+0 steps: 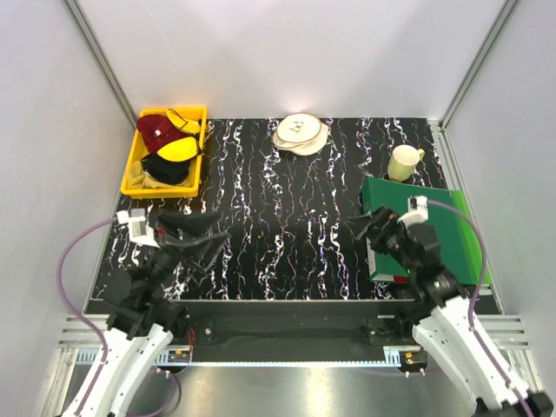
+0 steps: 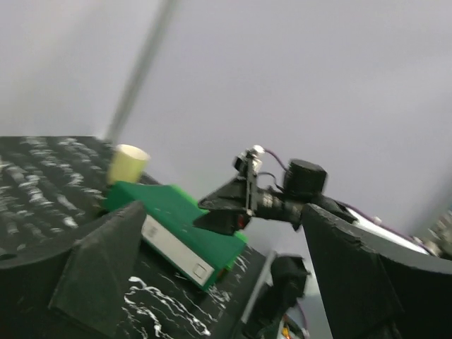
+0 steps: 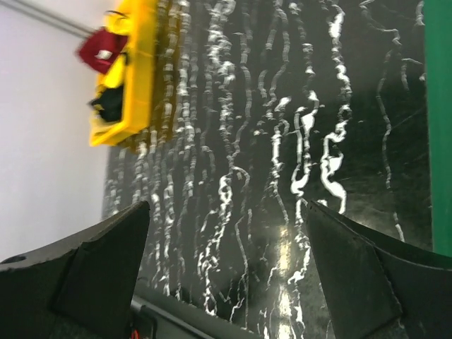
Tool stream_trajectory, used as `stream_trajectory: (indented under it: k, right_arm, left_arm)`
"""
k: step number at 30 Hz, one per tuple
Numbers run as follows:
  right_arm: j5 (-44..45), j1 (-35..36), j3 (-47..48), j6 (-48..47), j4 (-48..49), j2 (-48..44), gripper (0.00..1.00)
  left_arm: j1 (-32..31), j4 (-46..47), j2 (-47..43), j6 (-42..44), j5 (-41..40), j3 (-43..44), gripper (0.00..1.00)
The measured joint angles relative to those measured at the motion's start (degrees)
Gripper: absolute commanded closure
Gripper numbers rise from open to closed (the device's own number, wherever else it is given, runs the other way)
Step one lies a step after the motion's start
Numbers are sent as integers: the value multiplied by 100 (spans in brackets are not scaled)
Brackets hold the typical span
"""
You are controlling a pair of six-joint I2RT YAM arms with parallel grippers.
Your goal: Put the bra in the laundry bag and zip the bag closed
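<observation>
Mustard fabric: the bra [image 1: 149,180] seems to lie limp at the near-left corner of the yellow bin [image 1: 169,191], among the dark red and black-trimmed garments.
Grasp: pinch a soft cup, not a thin strap, and lift clear of the neighbours.
Cream mesh: the laundry bag [image 1: 300,133], round and domed, sits far-centre, well apart from the bin.
Left gripper [image 1: 213,246]: spread wide, empty, nearer the bin; use it.
Right gripper [image 1: 360,224]: also wide and empty, beside the green binder [image 1: 434,234].
</observation>
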Motion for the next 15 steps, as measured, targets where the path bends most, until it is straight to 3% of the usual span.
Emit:
stream_trajectory:
  k: [7, 12, 15]
  right_arm:
    - [479, 0, 1432, -452, 389, 2953, 0]
    - [643, 0, 2651, -603, 1296, 5112, 0]
    - [754, 0, 3589, -566, 1829, 6408, 0]
  left_arm:
    - [-2, -3150, 385, 264, -1882, 1696, 1]
    - [-2, -4415, 575, 435, -2022, 1899, 1]
    - [-2, -4662, 557, 470, -1888, 1781, 1]
